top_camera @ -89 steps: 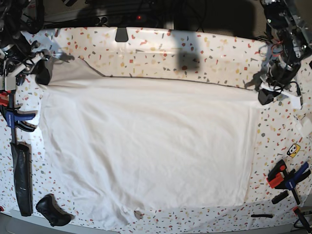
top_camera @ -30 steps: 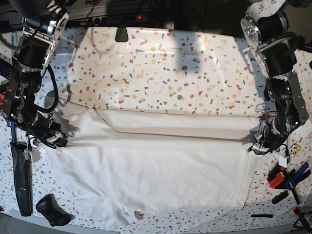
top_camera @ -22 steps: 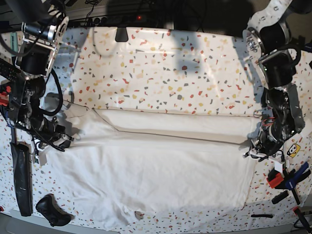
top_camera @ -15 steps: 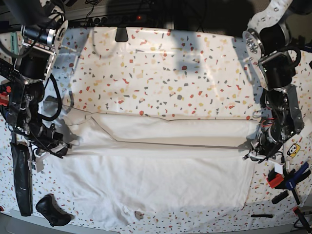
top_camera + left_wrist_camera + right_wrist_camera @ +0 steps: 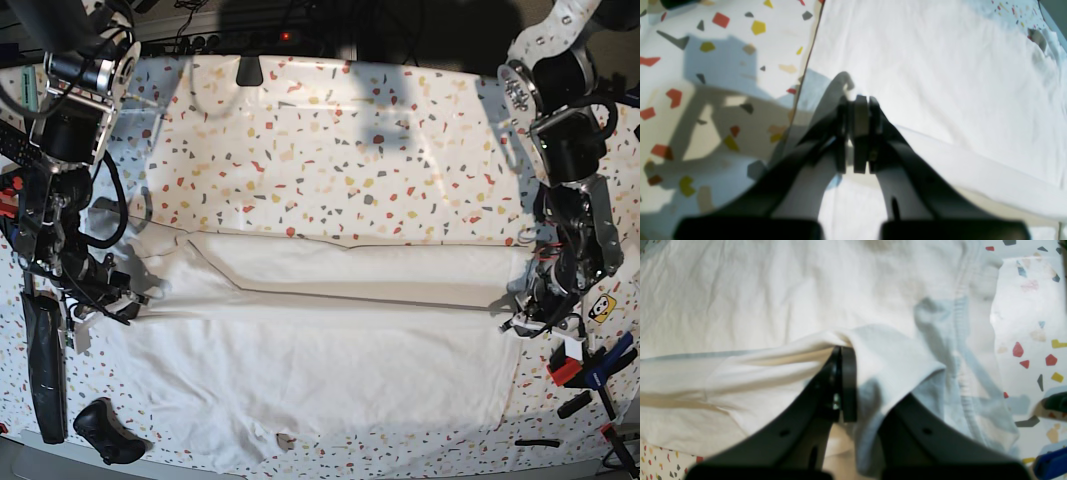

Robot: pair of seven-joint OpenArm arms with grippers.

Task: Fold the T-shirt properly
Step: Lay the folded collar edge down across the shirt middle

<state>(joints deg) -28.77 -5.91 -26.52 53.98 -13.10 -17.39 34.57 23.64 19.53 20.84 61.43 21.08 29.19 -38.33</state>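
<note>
The white T-shirt [image 5: 320, 370] lies spread on the speckled table [image 5: 350, 150], with its far edge folded forward into a long band [image 5: 370, 270]. My left gripper [image 5: 520, 318] is on the right of the base view, at the band's right end. In the left wrist view this gripper [image 5: 857, 103] is shut on the shirt's edge, over the cloth [image 5: 940, 66]. My right gripper [image 5: 125, 305] is at the band's left end. In the right wrist view it [image 5: 844, 351] is shut on a fold of cloth [image 5: 773, 290], which drapes over one finger.
Red and blue clamps [image 5: 590, 365] and a yellow sticker [image 5: 600, 308] lie at the right edge. A long black object [image 5: 45, 360] and a black lump [image 5: 105, 430] lie front left. A dark block [image 5: 248, 70] sits at the back edge.
Both grippers have carried the shirt's far edge from the back of the table toward the front, folding it over the body. In the last half second they barely moved.
</note>
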